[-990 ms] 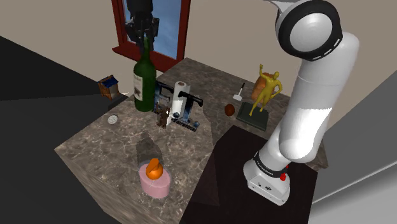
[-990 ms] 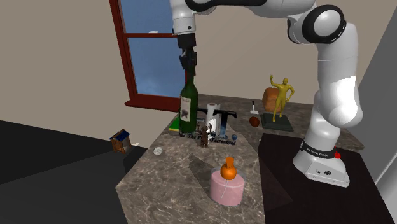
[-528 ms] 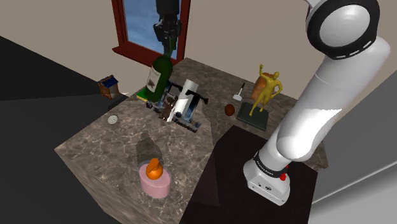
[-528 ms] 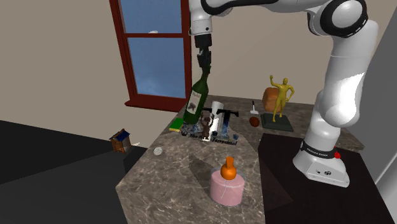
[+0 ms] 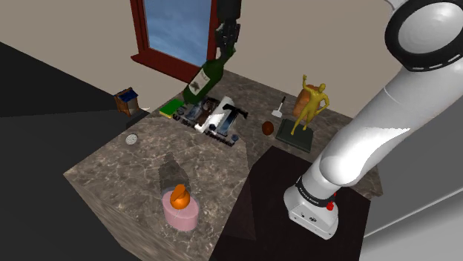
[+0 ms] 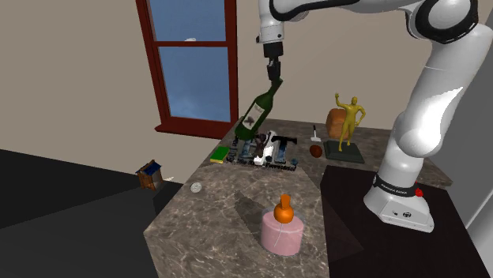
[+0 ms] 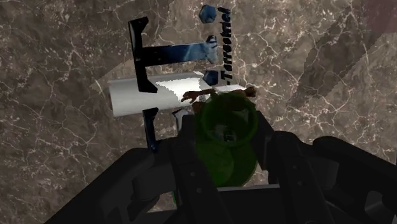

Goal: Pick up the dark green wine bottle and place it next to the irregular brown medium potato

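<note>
Since a second ago, the bottle (image 5: 200, 83) has tipped from upright to a steep lean over a toppled paper-roll stand (image 5: 221, 119); the gripper (image 5: 227, 49) clamps its neck. Pink cup (image 5: 181, 215) holds an orange gourd (image 5: 179, 196). Marbled counter (image 5: 126, 167), red-framed window (image 5: 174, 26). Bottle dark green, white label; potato (image 5: 267, 128) well apart.
</note>
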{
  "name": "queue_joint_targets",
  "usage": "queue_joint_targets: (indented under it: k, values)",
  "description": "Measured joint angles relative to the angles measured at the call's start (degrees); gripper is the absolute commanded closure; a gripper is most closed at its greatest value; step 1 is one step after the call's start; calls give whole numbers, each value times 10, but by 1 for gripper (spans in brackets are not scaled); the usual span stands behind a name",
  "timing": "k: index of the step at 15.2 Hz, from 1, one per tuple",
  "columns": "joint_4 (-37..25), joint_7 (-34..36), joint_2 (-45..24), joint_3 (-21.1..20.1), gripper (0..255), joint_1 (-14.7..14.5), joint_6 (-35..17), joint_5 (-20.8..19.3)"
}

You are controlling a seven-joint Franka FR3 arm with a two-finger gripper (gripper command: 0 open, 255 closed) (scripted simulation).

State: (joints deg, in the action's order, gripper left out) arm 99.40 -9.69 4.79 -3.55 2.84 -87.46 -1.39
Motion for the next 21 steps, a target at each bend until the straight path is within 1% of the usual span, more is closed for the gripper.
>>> queue_joint_targets:
  k: [6,10,14,16,21]
  values:
    - [46,-83,39,46,255,37,-10,-14]
    - [55,-132,55,74,255,59,-6,-25]
    - [66,-190,62,110,255,84,-14,-39]
    - [84,-201,69,117,255,90,-26,-43]
    - [118,-205,69,122,255,92,-61,-45]
